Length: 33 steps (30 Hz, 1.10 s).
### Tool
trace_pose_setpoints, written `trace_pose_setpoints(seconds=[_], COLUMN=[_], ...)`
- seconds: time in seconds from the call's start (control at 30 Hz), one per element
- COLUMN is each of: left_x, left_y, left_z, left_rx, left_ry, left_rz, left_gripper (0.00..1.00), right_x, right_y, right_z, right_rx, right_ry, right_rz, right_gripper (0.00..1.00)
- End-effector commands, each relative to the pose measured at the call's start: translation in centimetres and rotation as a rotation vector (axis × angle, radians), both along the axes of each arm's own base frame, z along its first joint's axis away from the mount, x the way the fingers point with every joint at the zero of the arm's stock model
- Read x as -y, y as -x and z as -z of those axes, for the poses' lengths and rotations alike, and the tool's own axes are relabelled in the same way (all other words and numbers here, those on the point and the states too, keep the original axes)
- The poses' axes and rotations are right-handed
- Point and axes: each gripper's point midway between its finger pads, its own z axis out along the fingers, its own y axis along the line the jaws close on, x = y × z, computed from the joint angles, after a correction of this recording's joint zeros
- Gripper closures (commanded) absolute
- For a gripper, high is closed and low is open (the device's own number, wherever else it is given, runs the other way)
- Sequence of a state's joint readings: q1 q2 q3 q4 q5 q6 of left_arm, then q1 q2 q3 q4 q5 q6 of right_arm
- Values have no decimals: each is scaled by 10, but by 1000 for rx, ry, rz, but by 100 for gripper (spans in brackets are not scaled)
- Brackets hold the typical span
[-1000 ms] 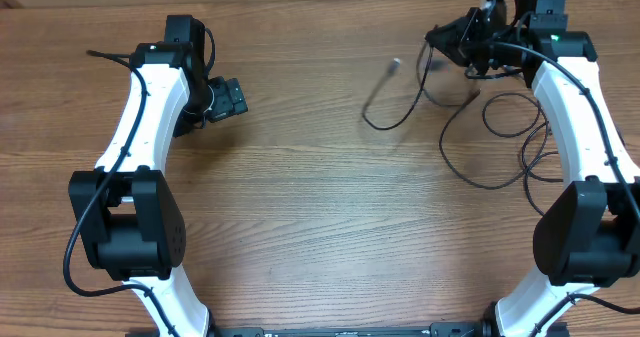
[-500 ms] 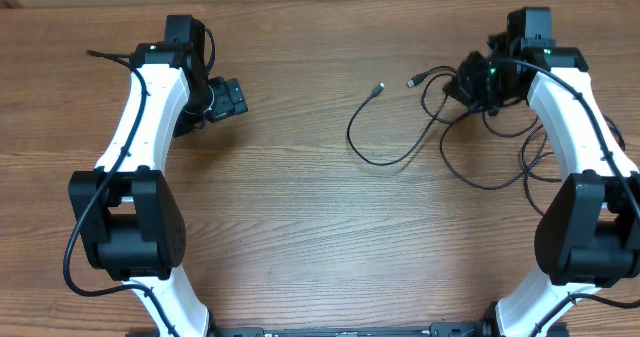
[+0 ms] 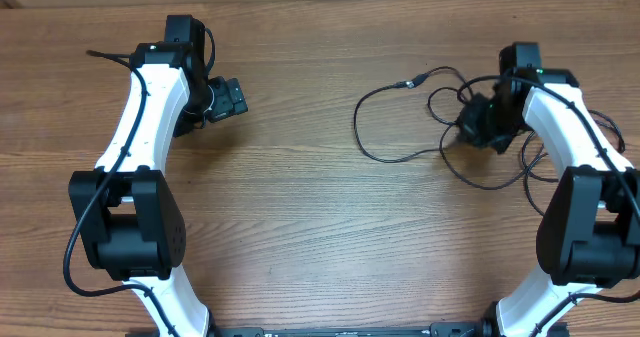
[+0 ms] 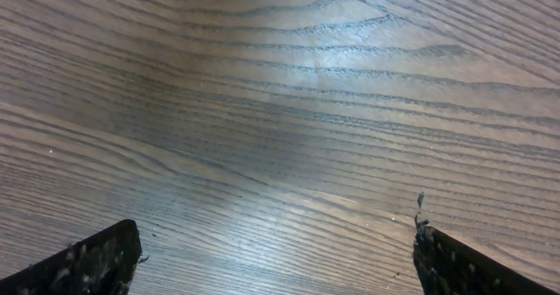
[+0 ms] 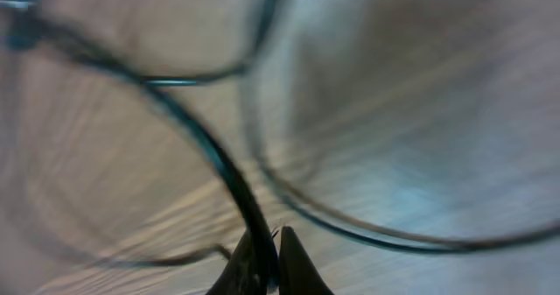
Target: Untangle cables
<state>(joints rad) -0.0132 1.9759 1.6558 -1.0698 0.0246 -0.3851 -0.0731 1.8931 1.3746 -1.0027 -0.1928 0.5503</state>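
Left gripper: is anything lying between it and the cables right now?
Nothing. In the overhead view, only bare wooden table separates the open left gripper from the cables on the right side.

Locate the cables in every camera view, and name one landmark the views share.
Overhead: the cables lie in loose loops at upper right, by the right gripper.
Left wrist: not in it; only bare wood and the open left gripper show.
Right wrist: blurred strands fill the frame; one runs down into the shut gripper at bottom centre.
Shared landmark: the wood-grain table, visible in all three views.
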Motion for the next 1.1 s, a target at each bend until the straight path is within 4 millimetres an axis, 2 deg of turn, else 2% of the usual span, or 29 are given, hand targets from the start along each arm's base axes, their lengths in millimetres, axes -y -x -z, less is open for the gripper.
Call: trace_pose_setpoints(seconds=[0.0, 0.13, 0.37, 0.53, 0.77, 0.97, 1.0, 1.07], left_x=[1, 1, 1, 1, 1, 1, 1, 1], left_y=[-2, -2, -2, -2, -2, -2, -2, -2], left_z=[-3, -3, -3, -3, -3, -3, -3, -3], left_rx=[10, 10, 10, 10, 10, 10, 10, 10], left_ry=[-11, -11, -11, -11, -11, -11, -11, -11], left_rz=[17, 17, 17, 17, 17, 17, 17, 17], left_gripper=[1, 1, 0, 1, 0, 0, 1, 0], right_x=[20, 22, 24, 23, 25, 23, 24, 23], right_y=[18, 34, 39, 53, 61, 67, 68, 68], right_z=[12, 24, 26, 23, 0, -2, -2, -2], right_rx=[-61, -112, -128, -182, -242, -266, -268, -267], right_ry=[102, 119, 136, 136, 149, 148, 148, 148], right_rz=[96, 119, 119, 68, 45, 25, 16, 13], right_gripper=[96, 96, 96, 81, 69, 62, 51, 42])
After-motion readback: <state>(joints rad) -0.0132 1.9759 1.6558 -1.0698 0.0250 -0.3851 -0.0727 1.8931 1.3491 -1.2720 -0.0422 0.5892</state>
